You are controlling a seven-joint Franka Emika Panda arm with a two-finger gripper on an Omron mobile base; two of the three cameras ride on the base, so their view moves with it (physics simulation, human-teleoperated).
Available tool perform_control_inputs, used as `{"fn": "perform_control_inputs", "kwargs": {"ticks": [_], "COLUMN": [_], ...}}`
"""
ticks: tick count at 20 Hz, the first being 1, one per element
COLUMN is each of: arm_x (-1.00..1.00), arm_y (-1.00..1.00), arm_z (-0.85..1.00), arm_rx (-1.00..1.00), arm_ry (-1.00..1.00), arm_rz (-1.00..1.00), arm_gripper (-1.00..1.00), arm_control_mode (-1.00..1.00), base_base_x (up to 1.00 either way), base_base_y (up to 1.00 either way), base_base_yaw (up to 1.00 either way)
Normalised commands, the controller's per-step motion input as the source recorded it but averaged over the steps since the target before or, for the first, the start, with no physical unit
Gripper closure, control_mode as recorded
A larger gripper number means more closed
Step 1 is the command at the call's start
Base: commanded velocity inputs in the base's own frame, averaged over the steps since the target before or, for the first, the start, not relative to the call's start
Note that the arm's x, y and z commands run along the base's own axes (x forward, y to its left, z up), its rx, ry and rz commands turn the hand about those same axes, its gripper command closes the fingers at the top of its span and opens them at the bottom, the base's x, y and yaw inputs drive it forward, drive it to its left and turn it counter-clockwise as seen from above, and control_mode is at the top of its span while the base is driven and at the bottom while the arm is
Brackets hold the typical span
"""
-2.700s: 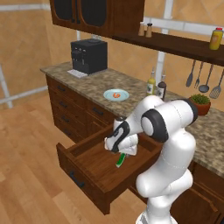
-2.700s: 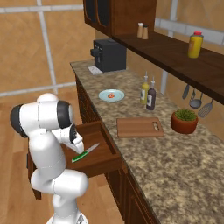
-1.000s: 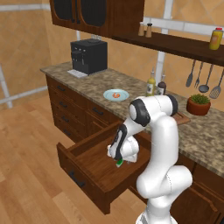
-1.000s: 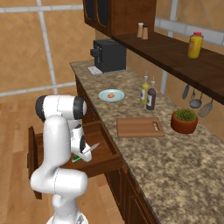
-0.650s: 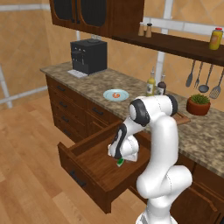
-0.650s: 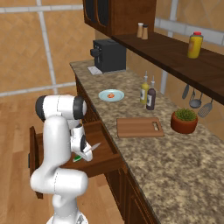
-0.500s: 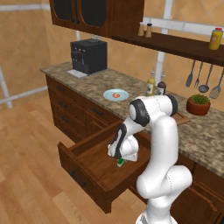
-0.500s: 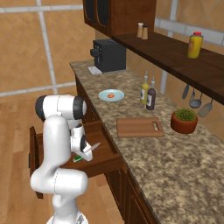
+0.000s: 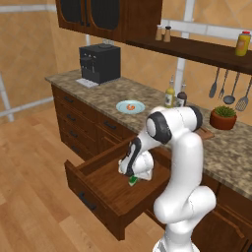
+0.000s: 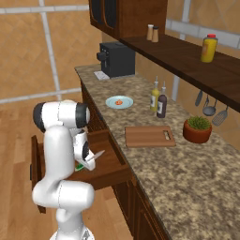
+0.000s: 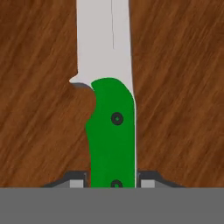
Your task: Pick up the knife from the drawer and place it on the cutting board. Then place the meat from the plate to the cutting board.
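The claw is clenched on the knife by its smooth green riveted handle, low inside the drawer; the flat pale blade runs straight ahead of it over grained wood. Seemingly still resting there (contact is hard to judge). Next: lift clear, carry to the cutting board on the speckled counter.
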Motion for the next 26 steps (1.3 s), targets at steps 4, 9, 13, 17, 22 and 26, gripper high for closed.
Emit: {"fn": "perform_control_inputs", "kwargs": {"ticks": [4, 9, 13, 17, 22, 26], "arm_x": [-0.19, -0.45, -0.5, -0.37, 0.22, 0.43], "arm_y": [0.13, 0.04, 0.25, 0.06, -0.31, -0.76], "arm_z": [0.7, 0.83, 0.87, 1.0, 0.98, 0.7], "arm_rx": [0.06, 0.04, 0.0, -0.02, -0.17, 0.0], "arm_ry": [0.0, 0.02, 0.07, -0.01, 0.08, 0.04], "arm_rz": [-0.02, 0.0, 0.0, -0.02, -0.19, -0.42], "arm_gripper": [1.0, 1.0, 1.0, 1.0, 1.0, 1.0], "arm_control_mode": [-1.0, -1.0, -1.0, -1.0, -1.0, -1.0], "base_base_x": [0.0, 0.0, 0.0, 0.0, 0.0, 0.0], "base_base_y": [0.0, 0.0, 0.0, 0.0, 0.0, 0.0], "base_base_yaw": [0.0, 0.0, 0.0, 0.0, 0.0, 0.0]}}
